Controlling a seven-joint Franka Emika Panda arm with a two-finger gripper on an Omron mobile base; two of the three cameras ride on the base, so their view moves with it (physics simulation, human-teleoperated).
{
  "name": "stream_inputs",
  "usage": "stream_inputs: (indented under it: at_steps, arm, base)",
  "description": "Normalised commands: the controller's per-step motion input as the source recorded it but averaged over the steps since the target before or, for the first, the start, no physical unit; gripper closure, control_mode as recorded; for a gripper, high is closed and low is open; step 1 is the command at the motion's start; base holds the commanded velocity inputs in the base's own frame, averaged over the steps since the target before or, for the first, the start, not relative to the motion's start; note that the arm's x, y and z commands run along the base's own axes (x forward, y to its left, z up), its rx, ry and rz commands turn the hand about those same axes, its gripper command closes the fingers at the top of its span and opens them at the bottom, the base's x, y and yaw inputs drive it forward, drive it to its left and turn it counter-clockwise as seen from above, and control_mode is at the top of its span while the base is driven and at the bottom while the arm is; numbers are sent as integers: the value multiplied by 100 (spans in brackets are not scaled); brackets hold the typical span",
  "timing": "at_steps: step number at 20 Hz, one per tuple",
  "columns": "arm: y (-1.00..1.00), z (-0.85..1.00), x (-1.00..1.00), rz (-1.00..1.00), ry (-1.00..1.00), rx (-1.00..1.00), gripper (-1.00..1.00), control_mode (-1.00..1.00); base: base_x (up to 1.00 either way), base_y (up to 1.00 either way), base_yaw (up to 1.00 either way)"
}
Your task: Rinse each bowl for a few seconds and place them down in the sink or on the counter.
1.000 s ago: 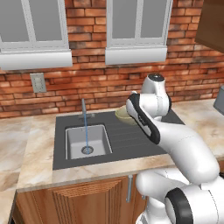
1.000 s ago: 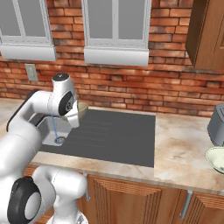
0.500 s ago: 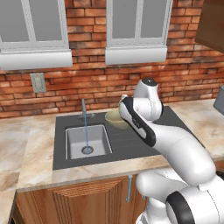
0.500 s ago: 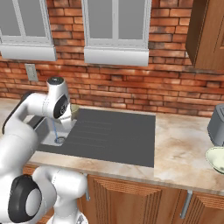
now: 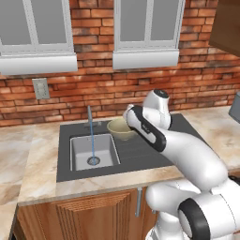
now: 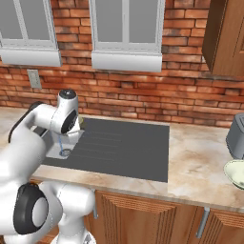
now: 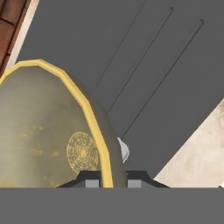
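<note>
gripper [image 7: 114,177] clamped on the olive bowl's [image 5: 120,128] rim has carried it left over the sink [image 5: 140,152], seemingly almost to the faucet [image 5: 90,123]; rinsing comes next.

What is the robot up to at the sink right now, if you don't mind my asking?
The white arm is holding the olive-tan bowl by its rim, the gripper shut on the edge. The bowl hangs above the dark sink unit, just right of the small basin, where a thin stream of water runs from the faucet to the drain. The bowl isn't under the stream yet. The paler bowl sits on the counter far to the right.
</note>
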Motion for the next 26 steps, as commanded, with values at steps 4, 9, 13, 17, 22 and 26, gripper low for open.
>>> stream_inputs:
  at_steps: [4,9,13,17,22,26]
  arm:
    - [26,-9,25,3,0,-1,100,-100]
    - [28,-8,20,1,0,-2,100,-100]
    - [15,-15,11,1,0,0,100,-100]
    - [3,-19,11,1,-2,0,100,-100]
    - [11,-20,19,1,-1,0,100,-100]
    - [20,-16,22,1,-1,0,100,-100]
  base:
    - [0,0,0]
    - [0,0,0]
    - [0,0,0]
    - [0,0,0]
    - [0,0,0]
    - [0,0,0]
